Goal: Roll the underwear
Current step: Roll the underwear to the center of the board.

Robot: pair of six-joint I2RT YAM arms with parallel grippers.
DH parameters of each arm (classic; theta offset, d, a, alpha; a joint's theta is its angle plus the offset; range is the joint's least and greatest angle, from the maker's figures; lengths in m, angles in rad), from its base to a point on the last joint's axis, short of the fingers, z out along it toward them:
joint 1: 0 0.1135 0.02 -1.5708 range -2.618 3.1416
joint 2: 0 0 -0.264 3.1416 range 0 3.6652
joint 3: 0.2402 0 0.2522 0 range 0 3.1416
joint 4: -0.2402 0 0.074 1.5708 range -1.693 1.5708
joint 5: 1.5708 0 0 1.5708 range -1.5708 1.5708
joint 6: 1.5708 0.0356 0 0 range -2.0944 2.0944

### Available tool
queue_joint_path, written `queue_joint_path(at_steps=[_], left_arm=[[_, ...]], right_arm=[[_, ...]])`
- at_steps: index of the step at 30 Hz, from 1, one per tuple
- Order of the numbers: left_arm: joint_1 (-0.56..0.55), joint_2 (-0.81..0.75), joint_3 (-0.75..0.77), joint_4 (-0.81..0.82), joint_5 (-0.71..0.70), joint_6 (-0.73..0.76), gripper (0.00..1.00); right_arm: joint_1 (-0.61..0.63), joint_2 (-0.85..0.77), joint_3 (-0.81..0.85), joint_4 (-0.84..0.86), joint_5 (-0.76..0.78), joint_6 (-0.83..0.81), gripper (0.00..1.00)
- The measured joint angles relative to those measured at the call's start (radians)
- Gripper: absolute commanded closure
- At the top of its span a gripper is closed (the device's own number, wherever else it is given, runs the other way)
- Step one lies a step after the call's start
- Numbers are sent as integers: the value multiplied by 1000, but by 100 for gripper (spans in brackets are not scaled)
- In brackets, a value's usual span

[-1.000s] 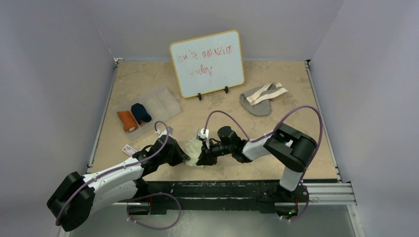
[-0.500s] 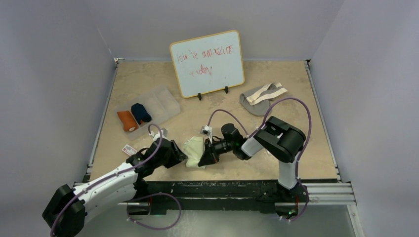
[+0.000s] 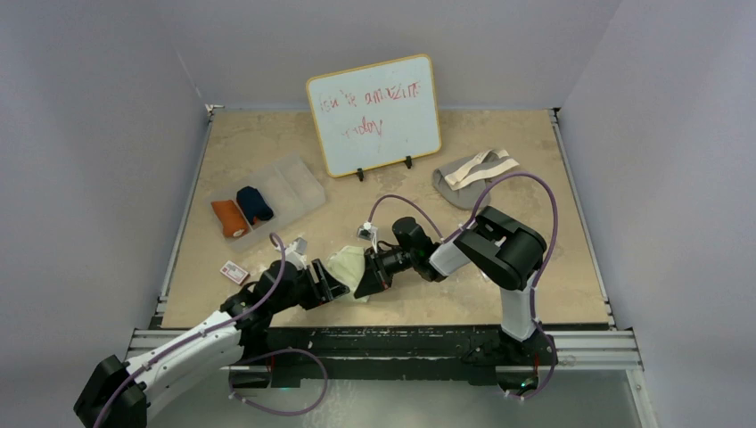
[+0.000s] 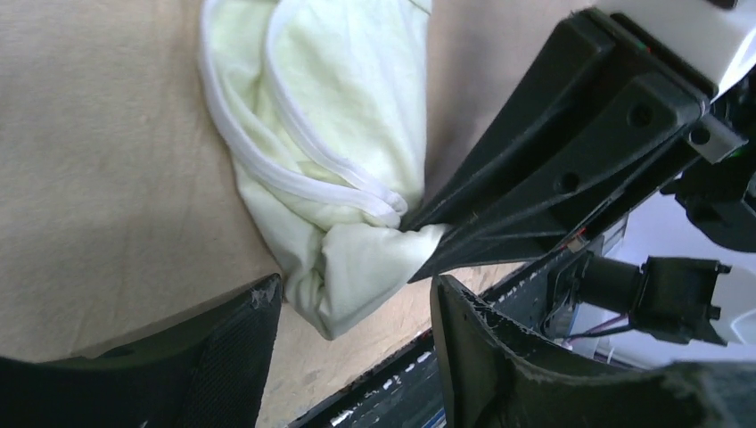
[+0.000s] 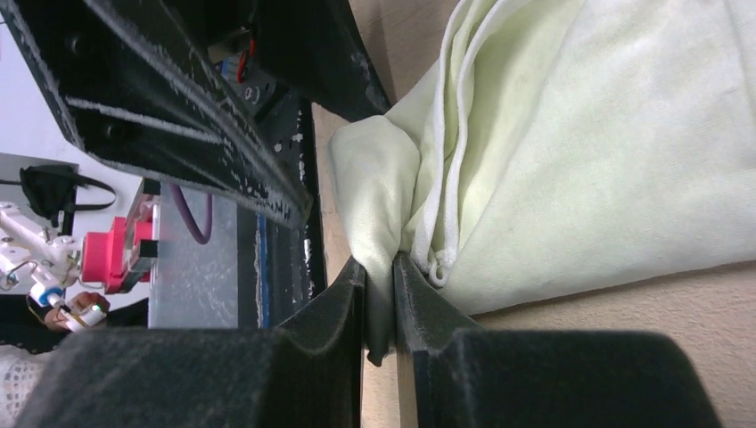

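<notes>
Pinched tightly between the closed pads of the right gripper is a bunched corner of the pale cream underwear, with a white-piped hem seen folded just beside the grip. This garment is loosely gathered, not a tight roll, and is laid on the table close to its near edge, between the two arms. The left gripper is held with its jaws spread apart, one finger on either side of the same gathered end of the cloth; no grip is made by it, and whether the fabric is touched by either finger cannot be told. In the top view the two grippers are seen meeting nose to nose at the garment. An orange roll and a navy roll are set side by side in one end of a clear tray at the left. The grey underwear, with its beige waistband, is left flat and unrolled at the far right, beside the whiteboard. A white card is seen near the left arm.
</notes>
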Motion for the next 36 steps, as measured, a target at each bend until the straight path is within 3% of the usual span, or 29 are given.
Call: queue_joint_path(at_steps=[12,23,29,32,36], left_arm=[[0,270,18,271,118,115,50],[0,255,25,228,124,187,80],[0,235,26,201,79,153,91],[0,269,45,190,68,138,93],[0,315,75,183,55,126,94]], right_arm=[[-8,0,19,-73,-82,-45,84],[-17,0,31,-82,-103,-29,79],[-24,-8,31,-116,-76,-30,63],[-24,-47,31,-167,-50,-54,49],[-26,-153,32,-301,36,-133,43]])
